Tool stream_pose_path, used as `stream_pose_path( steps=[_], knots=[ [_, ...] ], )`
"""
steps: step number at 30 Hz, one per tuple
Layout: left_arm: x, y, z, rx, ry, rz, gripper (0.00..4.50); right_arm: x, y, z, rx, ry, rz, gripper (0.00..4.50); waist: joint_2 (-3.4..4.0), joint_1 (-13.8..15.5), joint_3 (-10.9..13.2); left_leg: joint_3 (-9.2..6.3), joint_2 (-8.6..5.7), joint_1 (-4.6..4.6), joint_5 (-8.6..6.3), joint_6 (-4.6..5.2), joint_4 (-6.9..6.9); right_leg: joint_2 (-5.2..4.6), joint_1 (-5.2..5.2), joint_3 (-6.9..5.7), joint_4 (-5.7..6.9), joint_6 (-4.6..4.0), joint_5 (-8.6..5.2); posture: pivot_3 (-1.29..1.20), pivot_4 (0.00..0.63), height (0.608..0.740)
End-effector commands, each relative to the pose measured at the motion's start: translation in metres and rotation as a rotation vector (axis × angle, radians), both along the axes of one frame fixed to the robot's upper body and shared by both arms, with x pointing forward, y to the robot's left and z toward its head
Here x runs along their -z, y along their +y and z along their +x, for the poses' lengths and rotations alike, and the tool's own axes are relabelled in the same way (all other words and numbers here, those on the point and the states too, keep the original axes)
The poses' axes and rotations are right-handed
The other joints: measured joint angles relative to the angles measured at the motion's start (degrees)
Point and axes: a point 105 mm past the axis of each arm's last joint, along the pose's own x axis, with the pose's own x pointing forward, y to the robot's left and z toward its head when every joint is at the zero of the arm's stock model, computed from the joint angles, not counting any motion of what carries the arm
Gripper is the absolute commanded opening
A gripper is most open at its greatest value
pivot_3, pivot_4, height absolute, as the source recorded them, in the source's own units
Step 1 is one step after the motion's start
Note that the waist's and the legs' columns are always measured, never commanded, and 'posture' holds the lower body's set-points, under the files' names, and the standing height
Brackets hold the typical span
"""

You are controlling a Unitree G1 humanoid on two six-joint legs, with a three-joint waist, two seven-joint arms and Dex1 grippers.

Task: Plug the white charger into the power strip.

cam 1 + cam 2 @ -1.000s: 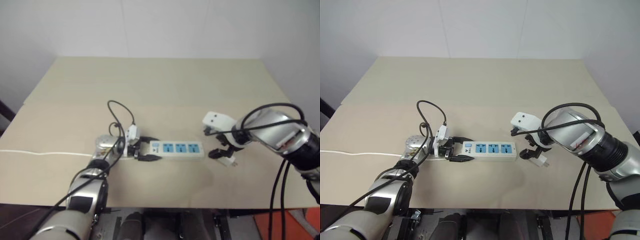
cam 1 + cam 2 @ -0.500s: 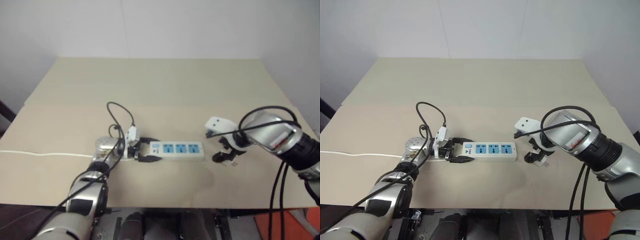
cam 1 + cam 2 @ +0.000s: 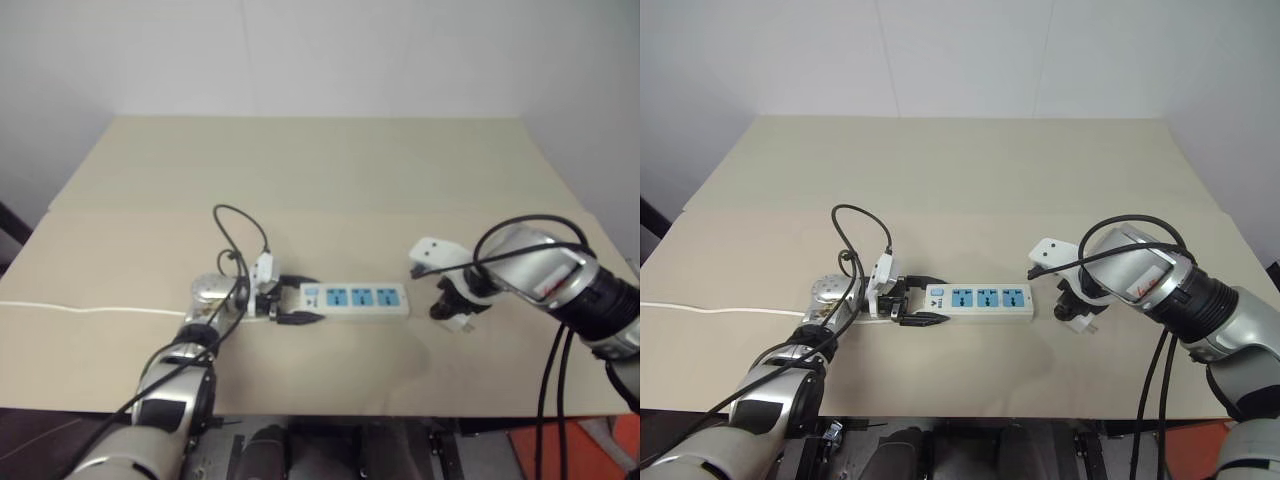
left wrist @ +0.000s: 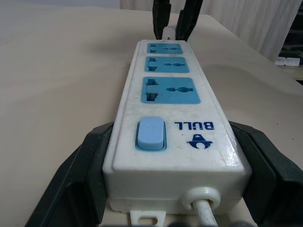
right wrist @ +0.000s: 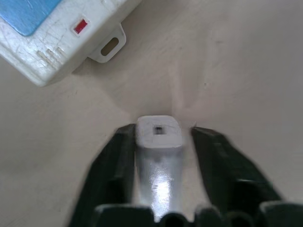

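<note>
Right pincer (image 5: 158, 156) closing around white charger (image 5: 158, 142).

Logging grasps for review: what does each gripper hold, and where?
Left gripper: power strip, at its switch end. Right gripper: nothing yet, closing around the white charger's sides.

The long white plastic power strip (image 4: 173, 137) has three light-blue socket faces, a light-blue rocker switch, dark-blue lettering and a small red mark near its far end. The small glossy white cube-shaped charger (image 5: 158, 142) sits between matte black gripper fingers (image 5: 116, 165). The flat table top (image 3: 960, 170) is plain pale beige.
</note>
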Motion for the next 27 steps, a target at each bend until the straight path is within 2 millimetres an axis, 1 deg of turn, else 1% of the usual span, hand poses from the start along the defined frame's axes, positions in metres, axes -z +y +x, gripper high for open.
stream_pose_path(
  steps=[1, 4, 7, 8, 9, 11, 12, 13, 14, 17, 19, 22, 25, 27],
  knots=[
    [0.004, 0.002, -0.003, 0.008, 0.002, 0.024, 3.29, 0.0, -0.003, -0.002, -0.007, -0.003, -0.015, 1.1, 0.01, 0.0, 0.0, 0.0, 0.0, 0.0, 0.0, 0.0, 0.0, 0.0, 0.0, 0.0, 0.0, 0.0, 0.0, 0.0, 0.15, 0.74],
    [0.005, 0.002, -0.003, 0.016, 0.007, 0.034, 3.29, -0.007, 0.0, -0.001, -0.026, -0.03, -0.02, 1.1, 0.02, 0.0, 0.0, 0.0, 0.0, 0.01, 0.0, 0.0, 0.0, 0.0, 0.0, 0.0, 0.01, 0.0, 0.0, 0.0, 0.15, 0.74],
    [0.004, 0.003, -0.004, 0.021, 0.011, 0.032, 3.29, -0.021, 0.001, 0.004, -0.041, -0.095, -0.036, 1.1, 0.03, 0.0, 0.0, -0.01, 0.0, 0.0, 0.0, 0.0, 0.0, 0.01, -0.01, 0.0, 0.02, 0.0, 0.0, 0.0, 0.15, 0.74],
    [0.004, 0.004, -0.004, 0.026, 0.012, 0.033, 3.29, -0.032, 0.005, 0.011, -0.045, -0.152, -0.011, 1.1, 0.04, -0.1, 0.0, -0.01, 0.0, 0.0, 0.0, 0.0, 0.0, 0.0, -0.01, 0.0, 0.02, 0.0, 0.0, 0.0, 0.15, 0.74],
    [0.004, 0.005, -0.005, 0.028, 0.012, 0.038, 3.29, -0.049, 0.014, 0.02, -0.072, -0.253, 0.048, 1.1, 0.04, 0.0, 0.0, -0.02, 0.0, 0.0, 0.0, 0.0, 0.0, 0.0, -0.02, 0.0, 0.02, 0.0, 0.0, 0.0, 0.15, 0.74],
    [0.004, 0.006, -0.006, 0.035, 0.011, 0.048, 3.29, -0.082, 0.031, 0.034, -0.115, -0.427, 0.206, 1.1, 0.05, -0.4, 0.0, -0.01, 0.01, 0.01, 0.0, 0.0, 0.0, 0.0, -0.06, 0.04, 0.01, 0.0, 0.0, 0.0, 0.15, 0.74],
    [0.004, 0.007, -0.006, 0.036, 0.01, 0.051, 3.29, -0.091, 0.037, 0.035, -0.14, -0.472, 0.272, 1.1, 0.05, -0.4, 0.0, -0.02, 0.02, 0.02, 0.0, 0.0, -0.01, 0.01, -0.06, 0.07, 0.02, 0.0, 0.0, 0.0, 0.15, 0.74],
    [0.004, 0.007, -0.006, 0.037, 0.01, 0.052, 3.29, -0.095, 0.043, 0.035, -0.171, -0.503, 0.327, 1.1, 0.06, -0.3, 0.0, -0.02, 0.02, 0.05, 0.0, 0.0, -0.02, 0.03, -0.04, 0.07, 0.02, 0.0, 0.0, 0.0, 0.15, 0.74],
    [0.004, 0.007, -0.005, 0.037, 0.01, 0.053, 3.29, -0.097, 0.05, 0.033, -0.222, -0.529, 0.38, 1.1, 0.01, -0.1, -0.1, -0.01, 0.02, 0.05, 0.0, 0.0, -0.02, 0.05, -0.02, 0.03, 0.02, 0.0, 0.0, 0.0, 0.15, 0.74],
    [0.003, 0.007, -0.005, 0.04, 0.008, 0.056, 3.29, -0.099, 0.077, 0.02, -0.377, -0.572, 0.637, 1.1, -0.21, 0.3, -0.3, -0.07, 0.05, 0.02, 0.0, 0.0, -0.02, 0.08, 0.1, -0.19, 0.03, 0.0, 0.0, 0.0, 0.15, 0.74],
    [0.003, 0.007, -0.005, 0.04, 0.005, 0.061, 3.29, -0.102, 0.088, 0.016, -0.444, -0.628, 0.796, 1.1, -0.22, 0.1, -0.3, -0.04, 0.03, 0.01, 0.0, 0.0, 0.02, 0.05, 0.13, -0.15, 0.01, 0.0, 0.0, 0.0, 0.15, 0.74],
    [0.003, 0.007, -0.005, 0.037, 0.003, 0.062, 3.29, -0.106, 0.096, 0.013, -0.505, -0.676, 0.994, 1.1, -0.22, 0.0, -0.3, -0.01, -0.01, 0.02, 0.0, 0.01, 0.09, 0.03, 0.13, -0.08, 0.06, 0.0, 0.0, 0.0, 0.15, 0.74],
    [0.004, 0.006, -0.008, 0.037, 0.009, 0.048, 3.29, -0.105, 0.103, 0.007, -0.58, -0.662, 1.169, 1.1, -0.21, 0.0, -0.3, -0.02, 0.0, 0.11, 0.0, 0.01, 0.11, 0.05, 0.2, -0.08, 0.07, 0.0, 0.0, 0.0, 0.15, 0.74],
    [0.005, 0.006, -0.009, 0.036, 0.01, 0.045, 3.29, -0.104, 0.106, 0.005, -0.612, -0.643, 1.241, 1.1, -0.2, 0.0, -0.3, -0.03, 0.02, 0.24, 0.0, 0.01, 0.06, 0.08, 0.33, -0.1, 0.05, 0.0, 0.0, 0.0, 0.15, 0.74]
  ],
)
